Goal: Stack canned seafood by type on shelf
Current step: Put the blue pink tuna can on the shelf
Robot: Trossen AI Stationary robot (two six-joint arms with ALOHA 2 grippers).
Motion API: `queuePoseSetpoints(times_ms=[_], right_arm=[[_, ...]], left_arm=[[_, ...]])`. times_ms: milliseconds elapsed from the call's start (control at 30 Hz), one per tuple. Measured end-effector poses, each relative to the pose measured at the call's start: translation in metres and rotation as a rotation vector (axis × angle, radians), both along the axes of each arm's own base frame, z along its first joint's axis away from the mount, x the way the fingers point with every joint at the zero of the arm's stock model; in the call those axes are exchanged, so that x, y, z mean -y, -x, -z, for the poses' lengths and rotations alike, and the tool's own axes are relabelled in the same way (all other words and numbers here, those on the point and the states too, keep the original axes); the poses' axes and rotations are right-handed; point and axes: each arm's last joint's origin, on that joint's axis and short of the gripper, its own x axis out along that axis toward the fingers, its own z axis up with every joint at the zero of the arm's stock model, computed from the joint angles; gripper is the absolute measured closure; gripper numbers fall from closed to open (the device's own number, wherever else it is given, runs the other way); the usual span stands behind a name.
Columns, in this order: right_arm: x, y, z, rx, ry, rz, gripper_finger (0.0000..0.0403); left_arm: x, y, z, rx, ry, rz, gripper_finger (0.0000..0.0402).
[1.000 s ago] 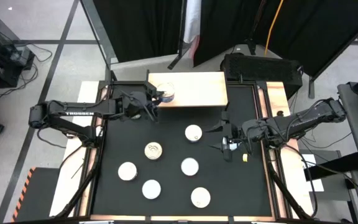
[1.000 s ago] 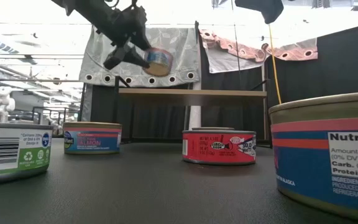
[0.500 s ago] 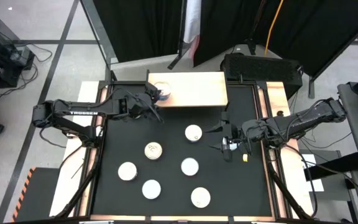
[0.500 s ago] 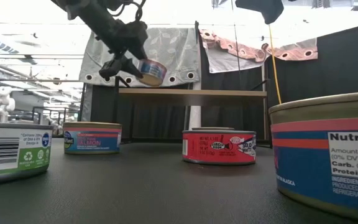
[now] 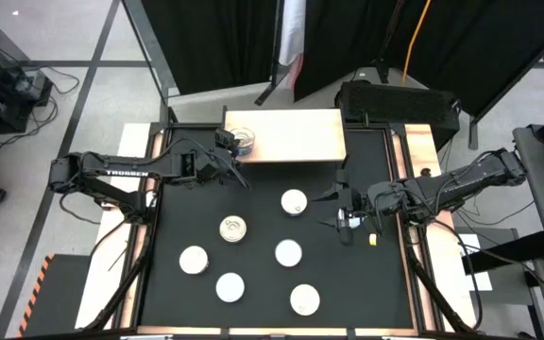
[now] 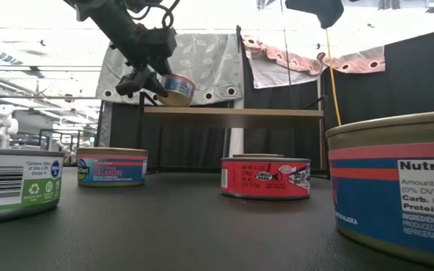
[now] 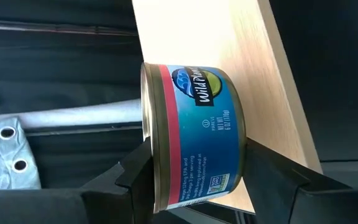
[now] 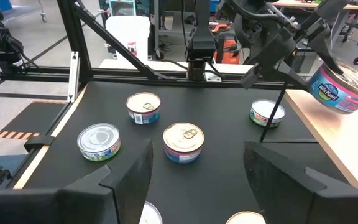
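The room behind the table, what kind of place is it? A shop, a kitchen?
Probably a robotics lab or workshop: black curtains screen the table, cables run across the floor, and metal frames stand behind.

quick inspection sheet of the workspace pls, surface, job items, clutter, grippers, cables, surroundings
surface: black table mat, with a light wood shelf at its far edge
job's things: six tins loose on the mat; one blue-label tin held tilted over the shelf's left end
clutter: small yellow item on the mat by the right gripper
grippers: left gripper shut on the blue-label tin; right gripper open, high over the mat's right side, holding nothing
cables: orange cable hanging behind the table
surroundings: black curtains behind, frames and equipment around the table
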Motion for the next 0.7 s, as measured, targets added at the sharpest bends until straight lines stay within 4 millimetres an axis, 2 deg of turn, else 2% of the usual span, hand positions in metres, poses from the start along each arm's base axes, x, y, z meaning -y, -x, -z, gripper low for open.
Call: queuePoseSetpoints(times_ms=[467, 700], right_arm=[[0.0, 0.0, 0.0, 0.0, 0.011, -0.003, 0.0161], [0.0, 0.0, 0.0, 0.0, 0.011, -0.003, 0.0161]], left_arm=[[-0.006, -0.004, 0.008, -0.032, 0.018, 0.003, 0.0203], [-0.007, -0.006, 0.011, -0.035, 0.017, 0.003, 0.0173]])
